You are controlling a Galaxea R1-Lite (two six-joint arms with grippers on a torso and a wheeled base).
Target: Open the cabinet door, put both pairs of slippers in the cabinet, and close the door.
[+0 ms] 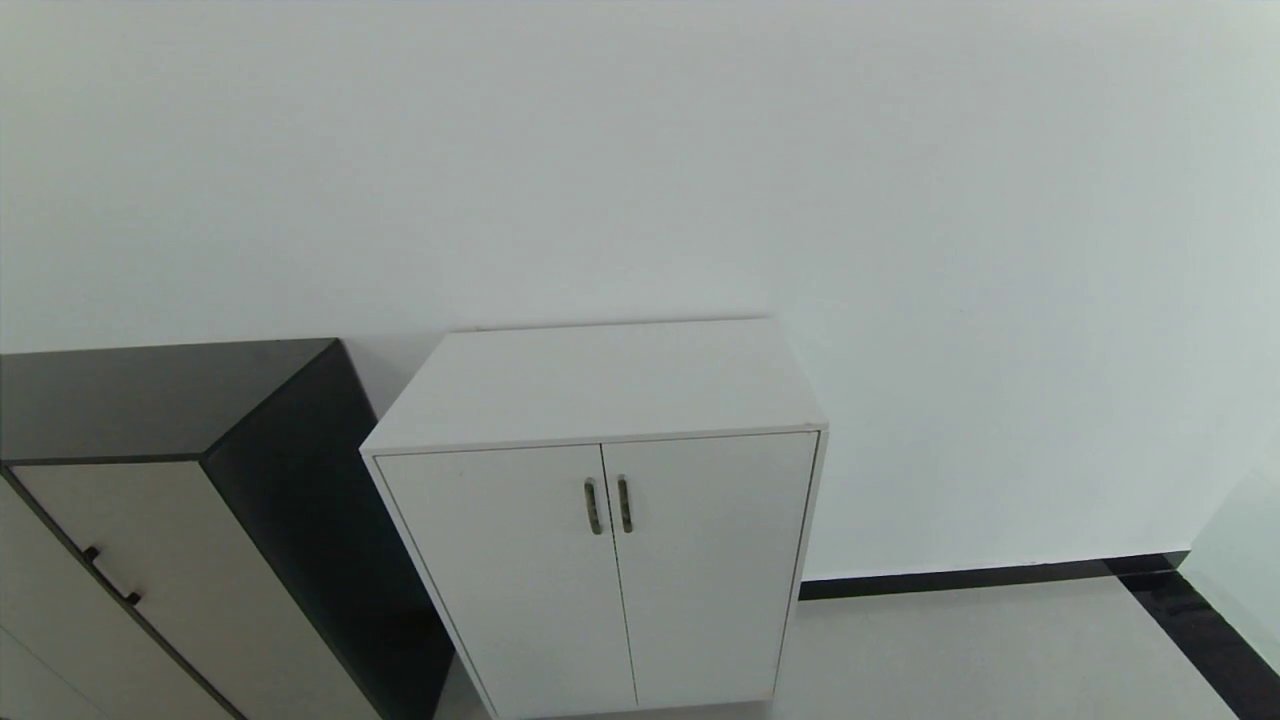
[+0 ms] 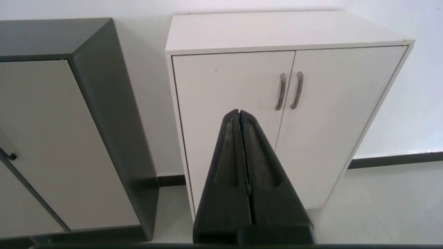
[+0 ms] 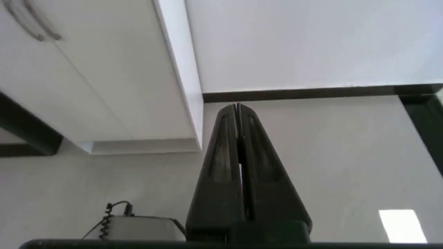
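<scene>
The white cabinet (image 1: 600, 390) is standing on the floor (image 1: 1000, 650) against the wall (image 1: 640, 150). Its two doors, one on the left (image 1: 510, 580) and one on the right (image 1: 710, 570), are sitting shut and hiding the inside. Two upright handles (image 1: 593, 506) (image 1: 624, 504) are sitting side by side at the seam between them. In the head view the lower edge is cutting off the foot of the cabinet.

One dark cabinet (image 1: 300, 500) is standing just beside it on the left. The frame is cropping its pale front, and one bar handle (image 1: 112, 578) is showing on that front. A black skirting (image 1: 960, 577) is running along the base of the wall to the right.

The left pincer (image 2: 239, 114) is hanging in front of the white cabinet, apart from it. Its two fingers are pressing together with nothing between them, and its body is covering the lower part of the left door in its own wrist view.

The right pincer (image 3: 239, 107) is likewise closing on nothing and is hanging over the floor near the cabinet's lower corner. In that wrist view the frame edge is cutting the two handles short. A grey object (image 3: 131, 225) with a coiled cable (image 3: 107, 220) is lying partly out of frame, and it is too cropped to identify.
</scene>
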